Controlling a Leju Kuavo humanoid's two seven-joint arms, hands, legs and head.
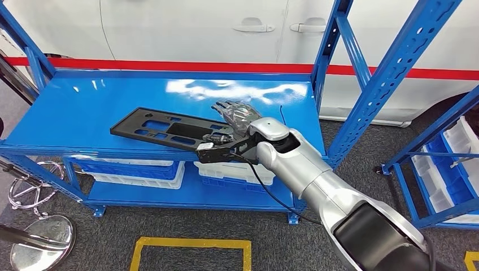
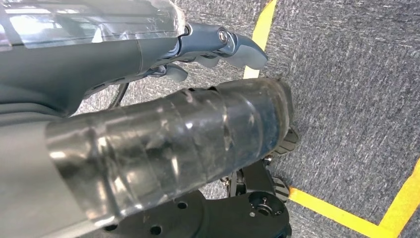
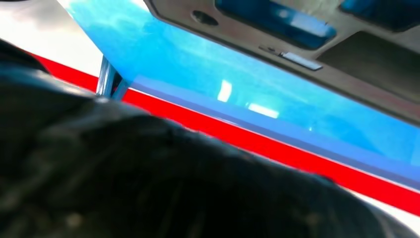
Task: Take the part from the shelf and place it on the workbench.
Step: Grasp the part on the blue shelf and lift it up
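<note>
While the right hand (image 1: 234,116) rests, fingers spread, on the near end of the black part (image 1: 169,129), its length runs leftward along the shelf (image 1: 73,107).

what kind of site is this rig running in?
Probably an automotive workshop or assembly area. A white car body with door handles stands behind blue steel racking, yellow floor marking lines the grey carpet, and a black plastic part lies on the shelf by the right robot hand.

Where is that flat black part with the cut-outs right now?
In the head view the flat black part lies on the blue shelf, toward its front edge, with the robot's right hand at its right end.
</note>
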